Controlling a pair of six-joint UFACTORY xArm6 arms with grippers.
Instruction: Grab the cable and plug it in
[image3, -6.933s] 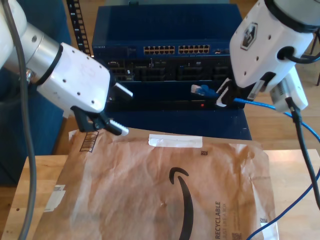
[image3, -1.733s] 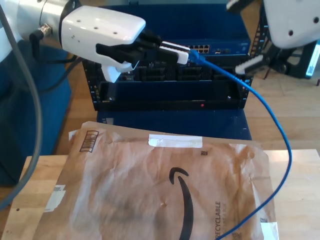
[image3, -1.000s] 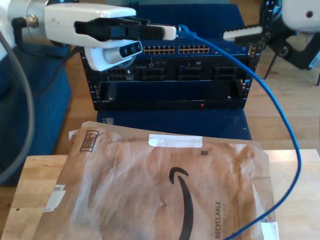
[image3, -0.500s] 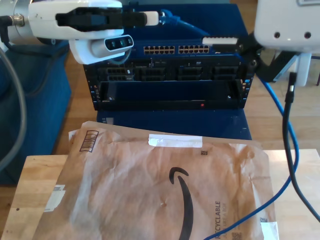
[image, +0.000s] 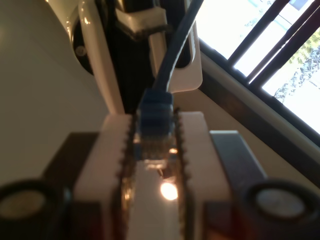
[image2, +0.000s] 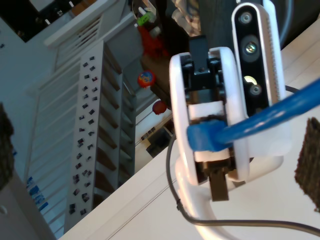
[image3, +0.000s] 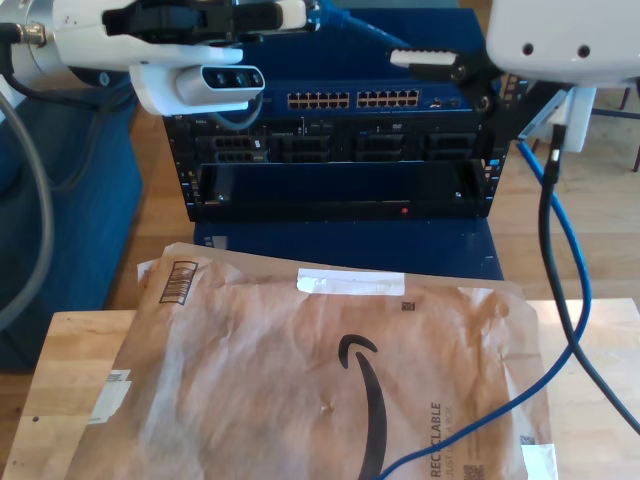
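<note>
Since half a second ago, both arms have risen. My first gripper (image3: 300, 14), at the exterior view's top left, clamps the cable (image3: 566, 262) by its plug (image: 155, 125). My second gripper (image3: 430, 57) stands with jaws spread, facing it.

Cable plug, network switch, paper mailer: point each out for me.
cable plug (image: 155, 112): first wrist view, its blue boot between the fingers of my first gripper (image: 152, 150).
network switch (image3: 350, 100): exterior view, its row of ports.
paper mailer (image3: 250, 380): exterior view, bare brown paper beside the printed arrow.
</note>
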